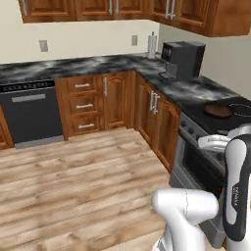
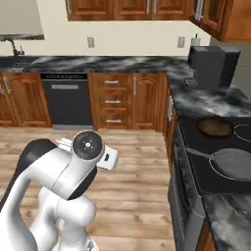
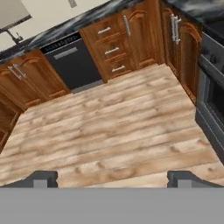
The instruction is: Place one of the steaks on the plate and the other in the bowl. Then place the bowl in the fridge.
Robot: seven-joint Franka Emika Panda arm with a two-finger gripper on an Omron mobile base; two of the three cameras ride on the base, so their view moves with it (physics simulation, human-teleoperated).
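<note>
Our hand (image 3: 111,178) is open, its two dark fingertips set wide apart and holding nothing, and it looks down over the pale plank floor (image 3: 113,131) toward the black dishwasher (image 3: 72,65). We cannot see the steaks, the bowl, the plate or the fridge from here, so we cannot say where they lie. Taking the stove (image 2: 215,147) as our landmark: on it are a brownish round burner at the back and a grey frying pan nearer us. Beyond the stove, on the marbled black counter (image 2: 196,100), stands a boxy dark coffee machine (image 2: 212,65). Left of the stove run glossy reddish wood cabinets (image 1: 117,100) with metal handles. We judge the steaks will be soft, light and slick, best pinched across their narrow middle, while the glossy bowl should be stiff and slippery, best gripped at its rim with one finger inside.
</note>
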